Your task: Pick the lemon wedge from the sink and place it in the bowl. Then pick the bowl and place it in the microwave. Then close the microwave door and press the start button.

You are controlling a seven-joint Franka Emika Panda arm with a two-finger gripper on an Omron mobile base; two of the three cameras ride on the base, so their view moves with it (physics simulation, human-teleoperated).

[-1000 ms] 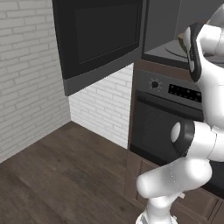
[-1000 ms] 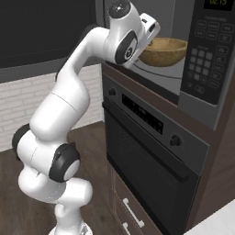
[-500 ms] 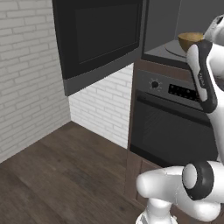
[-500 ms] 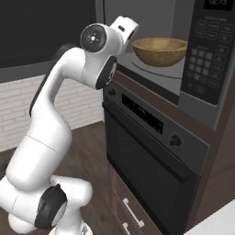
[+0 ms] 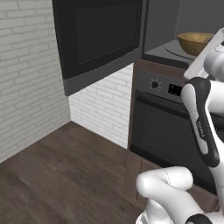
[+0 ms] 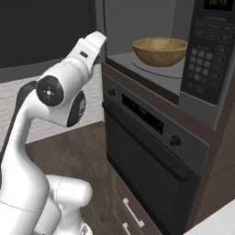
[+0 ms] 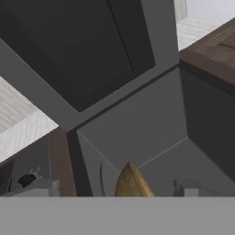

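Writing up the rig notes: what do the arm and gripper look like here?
Glossy white arm of rounded, tube-like segments with dark grey joints; one joint has a round dark cap with a small white centre. No loose cables. Small dark text runs along one white segment. The gripper has small grey finger tips.

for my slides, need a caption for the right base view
Wooden bowl sits on the turntable inside the open microwave, above the oven.

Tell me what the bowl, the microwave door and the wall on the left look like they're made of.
The bowl: apparently wood, matte light brown with a golden-tan inside.
The microwave door: a flat black panel with a dark, faintly glossy window, probably glass, and a grey edge, plastic or metal.
The wall: white-painted brick, judging by the mortar lines.
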